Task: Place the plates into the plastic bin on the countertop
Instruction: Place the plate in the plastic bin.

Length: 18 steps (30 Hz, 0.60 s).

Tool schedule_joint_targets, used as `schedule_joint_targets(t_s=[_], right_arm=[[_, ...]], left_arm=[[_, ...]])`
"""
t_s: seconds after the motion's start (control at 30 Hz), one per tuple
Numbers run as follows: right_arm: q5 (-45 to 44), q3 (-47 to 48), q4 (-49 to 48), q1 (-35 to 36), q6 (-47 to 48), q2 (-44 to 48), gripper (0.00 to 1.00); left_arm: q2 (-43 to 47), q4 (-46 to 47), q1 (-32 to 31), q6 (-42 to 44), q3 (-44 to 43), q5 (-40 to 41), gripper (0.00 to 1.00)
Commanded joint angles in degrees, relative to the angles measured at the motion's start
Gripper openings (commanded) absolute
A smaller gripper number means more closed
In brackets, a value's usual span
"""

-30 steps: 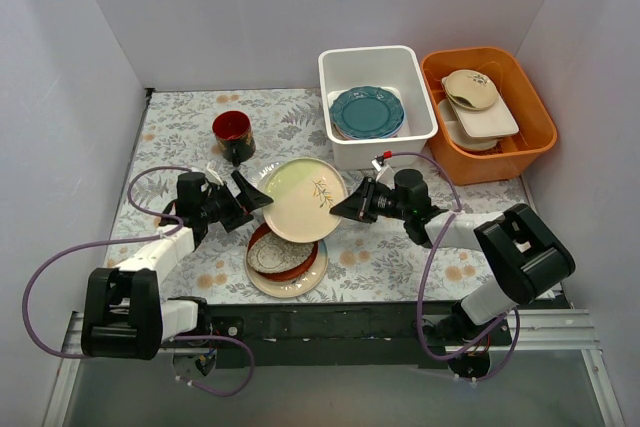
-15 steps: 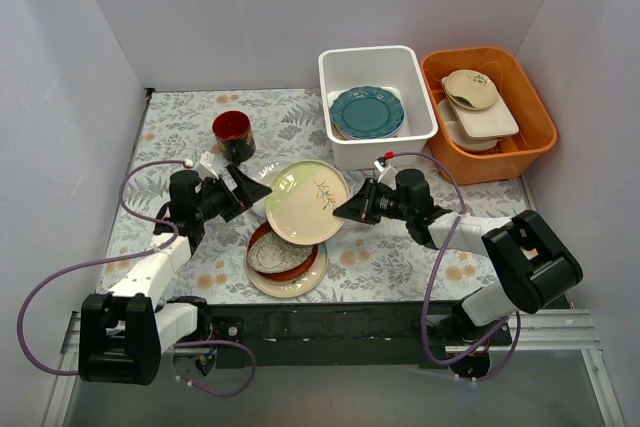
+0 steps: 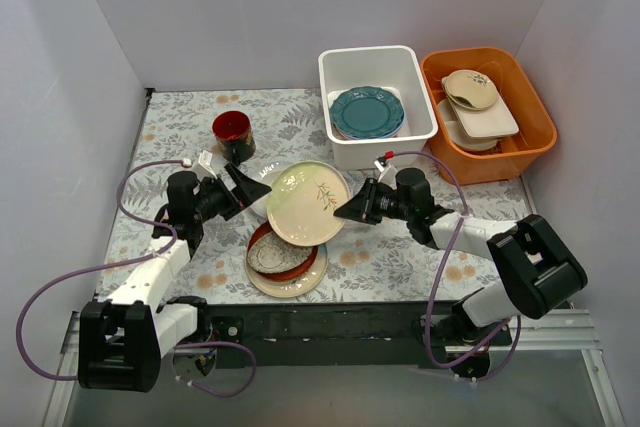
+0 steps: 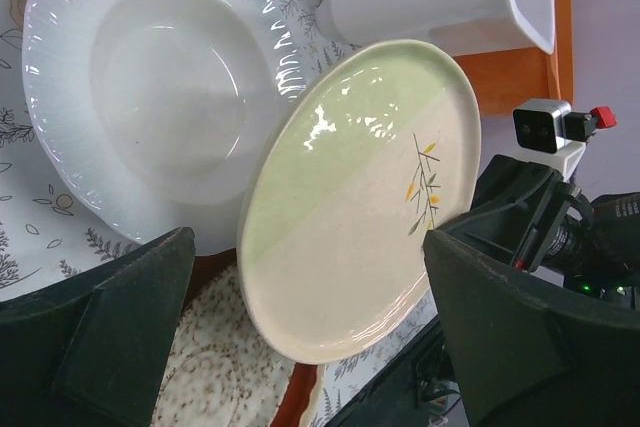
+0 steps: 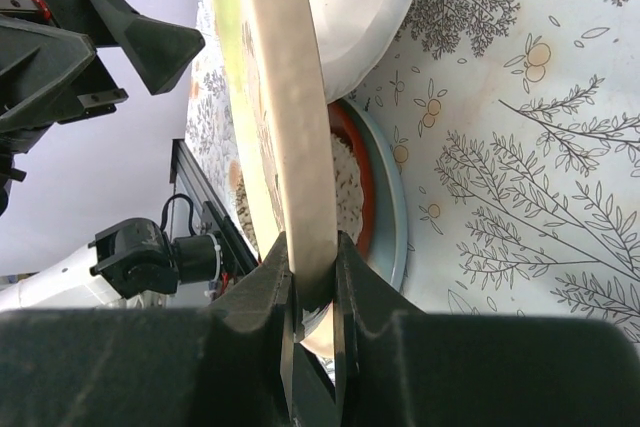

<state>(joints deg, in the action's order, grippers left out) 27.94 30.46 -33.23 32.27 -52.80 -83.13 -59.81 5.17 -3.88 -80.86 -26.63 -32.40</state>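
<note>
A cream and pale-green plate (image 3: 305, 202) with a small sprig motif hangs tilted above the countertop (image 3: 180, 127). My right gripper (image 3: 343, 209) is shut on its right rim, and the wrist view shows the edge (image 5: 290, 127) pinched between the fingers. My left gripper (image 3: 262, 192) stands open just off the plate's left rim, its fingers (image 4: 110, 347) wide on either side of the plate (image 4: 350, 207). Below lie a ribbed white plate (image 4: 160, 97) and a red-brown plate with a speckled dish (image 3: 283, 255) on a light blue plate (image 5: 395, 217). The white plastic bin (image 3: 340, 67) holds a teal plate (image 3: 367, 112).
An orange tub (image 3: 530, 132) with beige and white dishes stands right of the bin. A dark-red cup (image 3: 232, 134) sits on the countertop behind the left gripper. Grey walls close in the left, back and right sides.
The left arm has risen a little, staying beside the plate's rim. The right gripper keeps its hold and the plate has barely shifted.
</note>
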Motion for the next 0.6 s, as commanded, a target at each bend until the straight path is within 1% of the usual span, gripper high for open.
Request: schedule_joint_targets(t_s=[0.0,0.23,0.57], right_arm=[[0.88,5.57,-5.01,0.25,1.46,4.64,0.01],[-0.35,7.68,0.26,-0.1,4.1,7.81,0.01],[0.53,9.27,5.19,-3.97,5.6,12.12,0.01]], left_arm=[[2.42,1.51,-0.08,0.18,0.79,-0.21,0.98],[2.51,1.86,-0.16,0.0,1.06,0.32,0.98],[2.42,0.37,-0.08,1.49,1.06,1.9,0.98]])
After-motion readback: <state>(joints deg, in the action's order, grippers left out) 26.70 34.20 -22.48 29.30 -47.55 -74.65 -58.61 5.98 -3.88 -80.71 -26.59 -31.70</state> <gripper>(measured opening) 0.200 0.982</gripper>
